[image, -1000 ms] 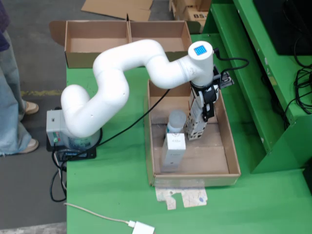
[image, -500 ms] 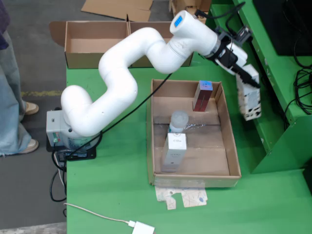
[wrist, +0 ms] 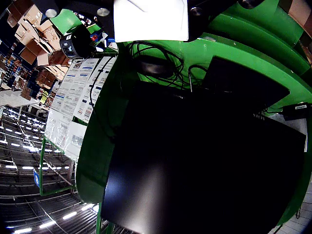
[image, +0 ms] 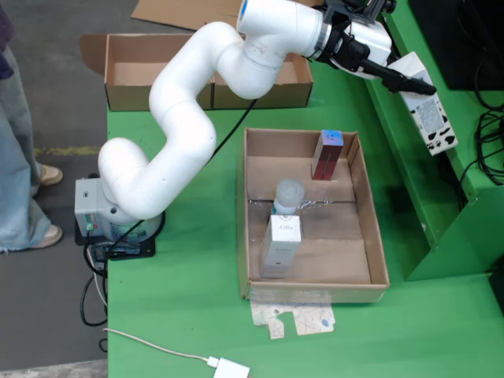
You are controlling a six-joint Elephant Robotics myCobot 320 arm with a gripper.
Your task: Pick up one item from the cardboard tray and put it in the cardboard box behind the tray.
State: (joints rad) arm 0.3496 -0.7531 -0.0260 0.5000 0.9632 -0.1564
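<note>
The claw is raised beyond the cardboard tray, its black fingers closed on a white carton — held over the green ledge, not the worktop. The cardboard box sits far to its left in the fixed view — the wrist view shows the carton's white face.

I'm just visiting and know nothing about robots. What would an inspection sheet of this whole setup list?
Surface: green table.
Job's things: cardboard tray holding a white box, a clear capped bottle and a dark red box; open cardboard box behind it.
Clutter: torn card scrap at the tray's front.
Hand: hand raised beyond the tray, holding a white box with dark spots.
Cables: white cable and plug; black cables at the arm's base.
Surroundings: a person's legs at the left of the fixed view.
</note>
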